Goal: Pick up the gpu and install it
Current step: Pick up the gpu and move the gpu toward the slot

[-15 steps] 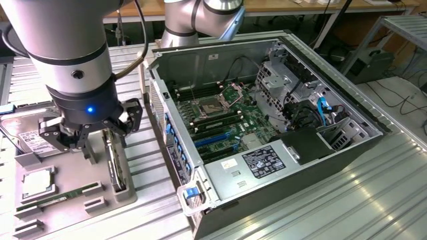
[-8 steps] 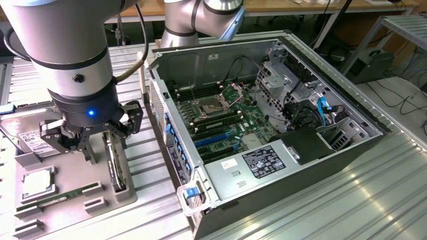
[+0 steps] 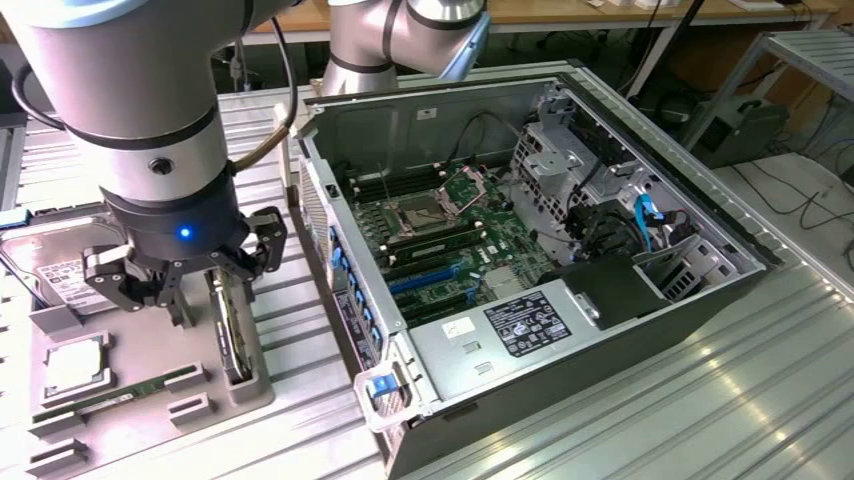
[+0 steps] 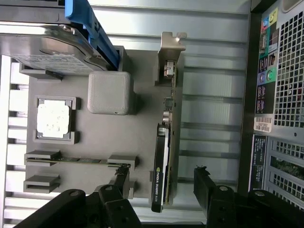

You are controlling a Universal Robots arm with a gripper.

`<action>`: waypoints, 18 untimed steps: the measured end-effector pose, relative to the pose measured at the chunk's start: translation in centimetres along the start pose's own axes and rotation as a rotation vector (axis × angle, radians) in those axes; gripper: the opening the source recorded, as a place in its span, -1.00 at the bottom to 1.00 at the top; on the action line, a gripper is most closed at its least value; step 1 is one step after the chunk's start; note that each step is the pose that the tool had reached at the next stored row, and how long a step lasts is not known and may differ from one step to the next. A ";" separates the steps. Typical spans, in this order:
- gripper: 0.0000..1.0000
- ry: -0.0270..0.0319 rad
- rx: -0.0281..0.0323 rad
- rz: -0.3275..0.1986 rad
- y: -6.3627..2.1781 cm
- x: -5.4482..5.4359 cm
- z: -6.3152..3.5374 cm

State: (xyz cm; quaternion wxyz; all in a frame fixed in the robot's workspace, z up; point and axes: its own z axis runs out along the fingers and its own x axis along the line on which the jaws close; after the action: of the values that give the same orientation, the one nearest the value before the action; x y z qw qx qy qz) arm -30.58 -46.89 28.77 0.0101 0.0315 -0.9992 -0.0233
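In the exterior view I see the gripper (image 3: 200,290) hanging low over the grey moulded tray (image 3: 147,350) on the ribbed metal table (image 3: 641,400). Its black fingers are spread wide and hold nothing. The gpu (image 3: 235,335) stands on its long edge in a slot of that tray, on the side nearest the computer case (image 3: 534,250), just under the gripper. From here it reads as a thin dark slab with a pale metal rim. The case lies open beside the tray, with a green motherboard, blue slots and bare sheet steel inside. Also on the tray are a silver hard drive (image 3: 54,270), a square processor (image 3: 74,365) and a slim green memory stick (image 3: 114,400).

In the wrist view I look straight down on the gpu (image 4: 166,142), edge-on: a glossy black shroud with white lettering, a thin board edge alongside it, and a bent silver bracket (image 4: 171,52) at the far end. The gripper (image 4: 161,183) straddles the near end of the card, one matte black finger (image 4: 118,183) on each side, both apart from it. The tray (image 4: 104,137) is matte grey plastic with a rounded block (image 4: 109,92), the processor (image 4: 53,118) in a square pocket and the memory stick (image 4: 80,160) between clips. The hard drive (image 4: 42,47) shows brushed metal.
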 end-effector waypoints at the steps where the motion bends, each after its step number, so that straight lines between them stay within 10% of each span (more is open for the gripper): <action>1: 0.32 -0.0001 -0.0001 0.000 -0.01 0.0 0.07; 18: 0.32 0.0000 0.0000 0.000 -0.26 0.0 1.31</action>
State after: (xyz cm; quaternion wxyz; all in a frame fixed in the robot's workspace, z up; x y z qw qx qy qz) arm -30.56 -47.09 27.44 0.0101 0.0317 -0.9992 -0.0234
